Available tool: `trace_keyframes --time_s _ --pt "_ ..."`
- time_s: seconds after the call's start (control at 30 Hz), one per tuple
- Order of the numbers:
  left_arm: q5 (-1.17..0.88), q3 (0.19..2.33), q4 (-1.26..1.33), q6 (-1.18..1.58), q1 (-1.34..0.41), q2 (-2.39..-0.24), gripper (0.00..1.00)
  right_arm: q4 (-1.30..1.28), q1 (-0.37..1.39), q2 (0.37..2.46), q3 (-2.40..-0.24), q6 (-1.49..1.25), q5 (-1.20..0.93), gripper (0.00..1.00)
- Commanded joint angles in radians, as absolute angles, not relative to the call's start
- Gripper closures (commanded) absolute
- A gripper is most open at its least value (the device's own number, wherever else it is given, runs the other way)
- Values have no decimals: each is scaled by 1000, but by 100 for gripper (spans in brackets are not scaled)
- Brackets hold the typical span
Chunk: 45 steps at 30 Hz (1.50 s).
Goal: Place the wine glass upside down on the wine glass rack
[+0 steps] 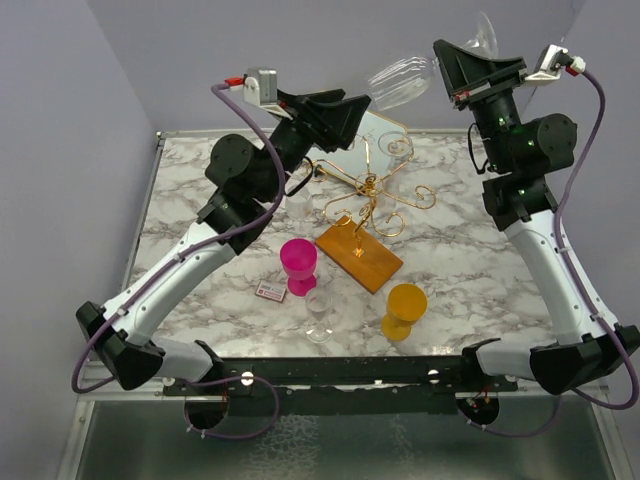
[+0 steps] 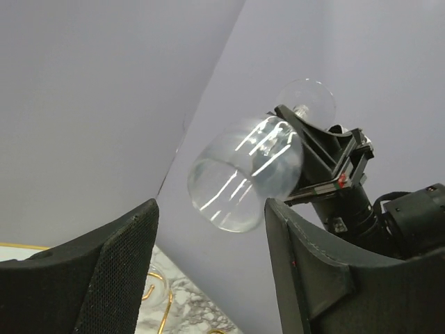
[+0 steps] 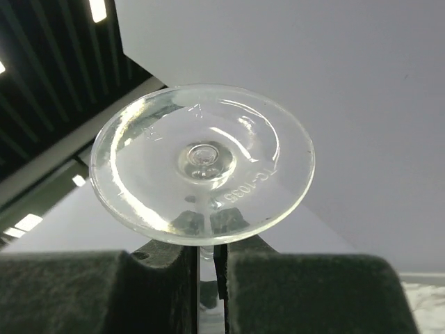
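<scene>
A clear wine glass (image 1: 400, 80) hangs almost level high over the back of the table, its bowl toward the left. My right gripper (image 1: 455, 65) is shut on its stem just under the round foot (image 3: 201, 163), and the stem shows between the right gripper (image 3: 208, 264) pads. My left gripper (image 1: 355, 110) stands open just left of the bowl (image 2: 247, 170), not touching it; nothing lies between the left gripper (image 2: 208, 271) fingers. The wine glass rack (image 1: 370, 195), gold wire on an orange-brown wooden base (image 1: 360, 255), stands below at the table's middle.
A pink goblet (image 1: 298, 265), a yellow goblet (image 1: 404, 310) and a small clear glass (image 1: 320, 312) stand in front of the rack. A small card (image 1: 270, 291) lies by the pink goblet. A gold-framed mirror (image 1: 375, 135) lies behind the rack. Walls close in behind.
</scene>
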State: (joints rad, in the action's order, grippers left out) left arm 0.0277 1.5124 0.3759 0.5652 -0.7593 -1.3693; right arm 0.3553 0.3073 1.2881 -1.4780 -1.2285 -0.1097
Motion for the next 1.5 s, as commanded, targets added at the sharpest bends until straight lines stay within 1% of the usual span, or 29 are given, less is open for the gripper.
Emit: trace_keyframes --time_s 0.0,0.1,0.23,0.43,0.53,0.73,0.9,1.03,1.13,1.23,1.47 --pt "61 1501 353 526 -764 -1256 35 437 310 1286 -1515 -875 -125 99" --pt "32 1537 266 506 -764 -1233 34 458 310 1300 -1540 -697 -218 99" --pt "-28 1663 101 498 -764 -1250 31 417 310 1322 -1574 -483 -365 99" --pt "-103 1840 -29 583 -764 -1313 30 369 310 1349 -1604 -220 -551 99" --pt "-143 1894 -41 650 -764 -1350 28 344 310 1358 -1621 -114 -602 99" --pt "-234 1997 -1 759 -763 -1435 19 306 310 1375 -1654 69 -715 99" --pt "-307 2078 38 833 -764 -1506 18 345 310 1369 -1616 183 -788 99" --pt "-295 2093 16 870 -764 -1533 19 367 310 1375 -1604 237 -819 99" --pt "-240 2086 -23 872 -764 -1535 21 393 310 1378 -1596 245 -831 99" --pt "-206 2068 -30 871 -764 -1531 26 418 310 1383 -1590 238 -851 99" --pt "-205 2098 -92 881 -764 -1563 35 453 313 1398 -1589 246 -883 99"
